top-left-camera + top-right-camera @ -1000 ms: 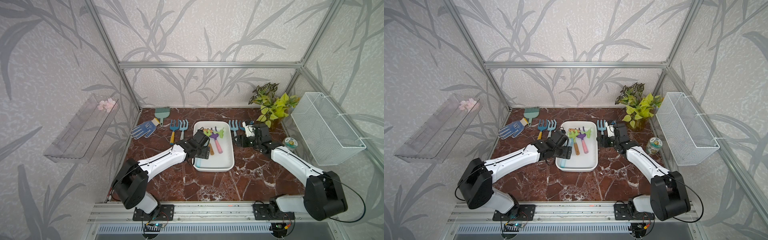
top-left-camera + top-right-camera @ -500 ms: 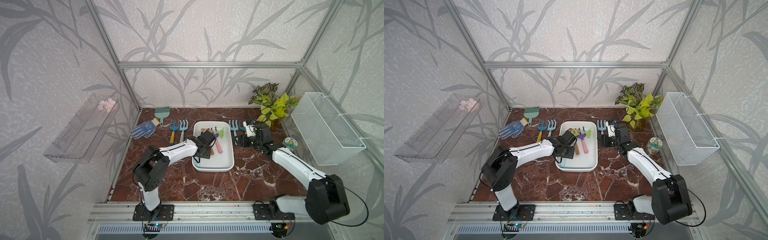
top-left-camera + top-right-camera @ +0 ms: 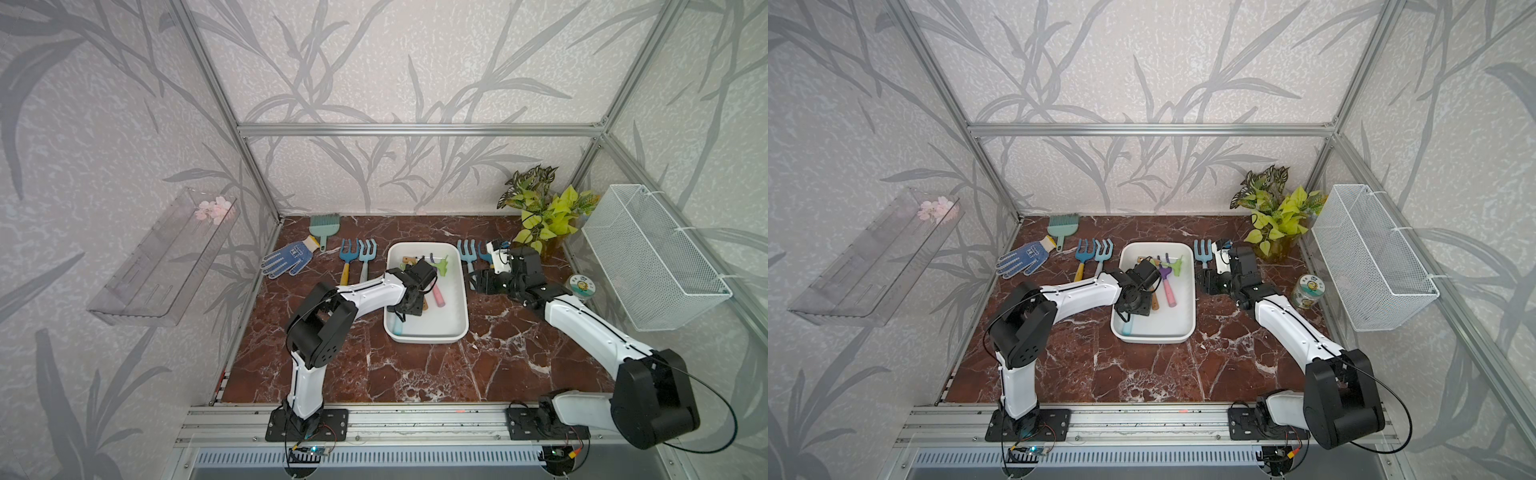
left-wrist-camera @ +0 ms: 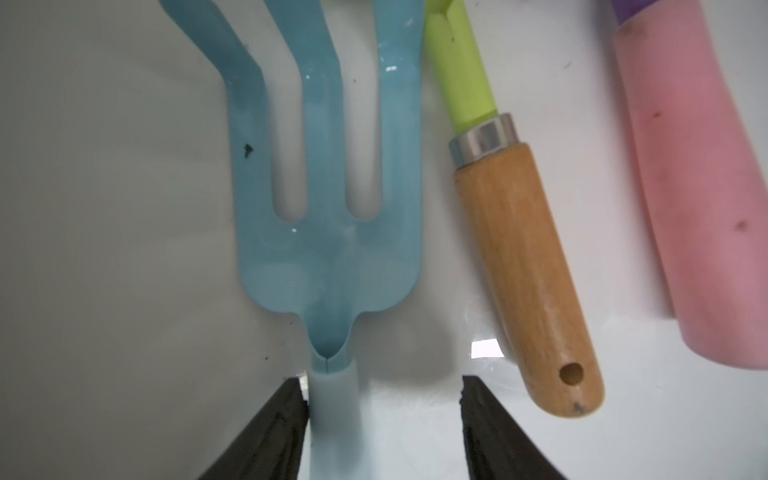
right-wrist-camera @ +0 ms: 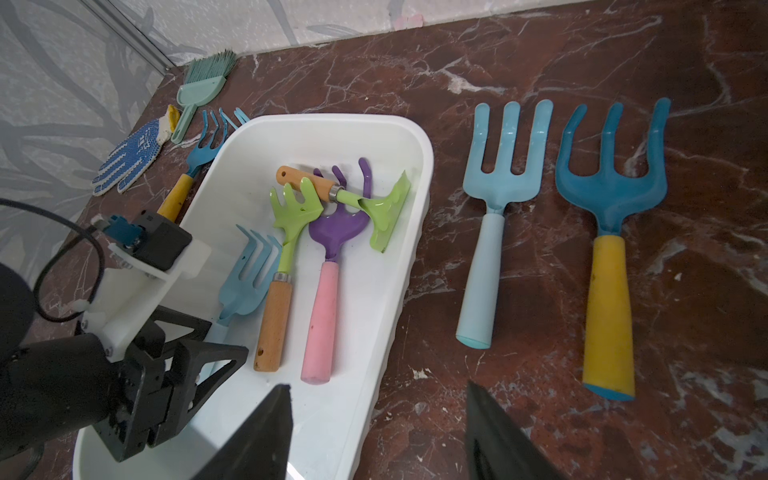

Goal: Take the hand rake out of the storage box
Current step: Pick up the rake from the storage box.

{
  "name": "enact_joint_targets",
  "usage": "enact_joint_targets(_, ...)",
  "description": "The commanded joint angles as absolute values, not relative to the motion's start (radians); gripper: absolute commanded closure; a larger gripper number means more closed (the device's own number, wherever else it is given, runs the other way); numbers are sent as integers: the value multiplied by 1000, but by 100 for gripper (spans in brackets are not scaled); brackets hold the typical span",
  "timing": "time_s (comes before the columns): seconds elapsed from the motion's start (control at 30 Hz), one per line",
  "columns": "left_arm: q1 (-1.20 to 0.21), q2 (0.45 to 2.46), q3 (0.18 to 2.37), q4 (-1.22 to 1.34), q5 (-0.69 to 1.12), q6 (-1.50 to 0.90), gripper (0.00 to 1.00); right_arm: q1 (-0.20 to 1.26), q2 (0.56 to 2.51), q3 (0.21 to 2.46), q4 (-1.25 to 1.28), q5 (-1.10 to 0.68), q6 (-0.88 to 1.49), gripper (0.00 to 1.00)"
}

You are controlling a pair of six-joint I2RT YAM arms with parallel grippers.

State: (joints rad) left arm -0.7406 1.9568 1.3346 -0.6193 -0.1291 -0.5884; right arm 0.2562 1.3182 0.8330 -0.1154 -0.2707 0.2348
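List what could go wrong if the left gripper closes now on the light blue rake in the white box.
1. The light blue rake has its handle against one finger of the left gripper, with a gap to the other; closing may shove or twist it.
2. The green rake lies with its wooden handle close to the free finger and could get nudged.
3. The blue tines run right beside the green neck; lifting might drag that rake along.

The storage box, a shallow white tub with rounded corners, sits level on the middle of the tabletop, its long sides running front to back. The light blue hand rake lies on the box's floor along the left long wall, its three bent tines toward the back and its pale handle toward the front.
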Motion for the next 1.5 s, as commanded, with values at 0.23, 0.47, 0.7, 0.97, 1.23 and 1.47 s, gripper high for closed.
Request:
enact_joint_targets(0.23, -745, 2006, 1381, -636, -97, -600, 55, 254, 1292, 826, -100, -285, 224, 34)
enact_joint_targets(0.47, -744, 2011, 1390, -639, -90, -595, 69, 253, 1295, 826, -100, -290, 224, 35)
enact_joint_targets(0.7, -744, 1984, 1394, -665, -121, -582, 78, 253, 1295, 827, -99, -290, 224, 35)
enact_joint_targets(0.97, -745, 1901, 1399, -711, -175, -557, 83, 254, 1297, 825, -95, -294, 226, 36)
enact_joint_targets(1.23, -748, 1800, 1404, -767, -230, -534, 84, 253, 1298, 827, -92, -305, 225, 36)
enact_joint_targets(1.47, -747, 1737, 1404, -793, -265, -512, 85, 254, 1305, 829, -94, -308, 224, 36)
